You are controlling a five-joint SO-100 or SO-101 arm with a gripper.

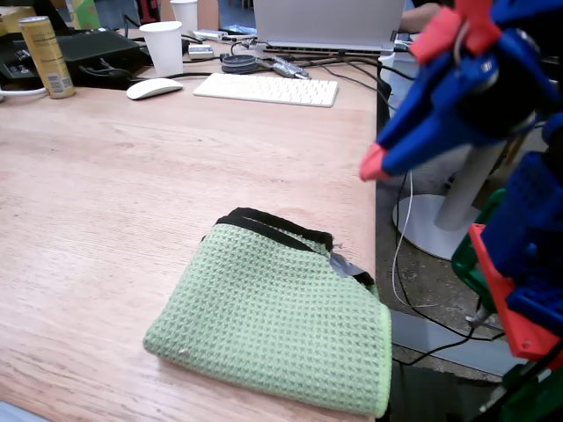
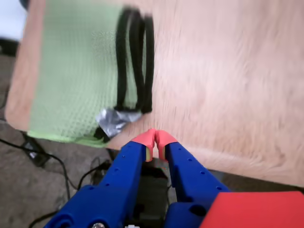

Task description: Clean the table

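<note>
**With tips pressed together, hanging off the edge**

Gripper [image 2: 155, 137] closed on nothing, raised beside the table [image 1: 114, 202] edge. Just beyond, folded green cloth [image 1: 273, 321] with black straps [image 2: 135, 61] flat at the table's near corner. Farther back, keyboard [image 1: 266, 89], mouse [image 1: 154, 88], cup [image 1: 163, 47].

Grey speckled floor [image 1: 422, 281] at right, crossed by black and white cables [image 1: 400, 242]. White round pedestal base [image 1: 431, 224] standing there, beside the wooden edge. Soft, even daylight throughout.

I see my arm's blue plastic shell with red panels, and the gripper [image 2: 155, 137] has 2 blue perforated fingers capped in red.
</note>
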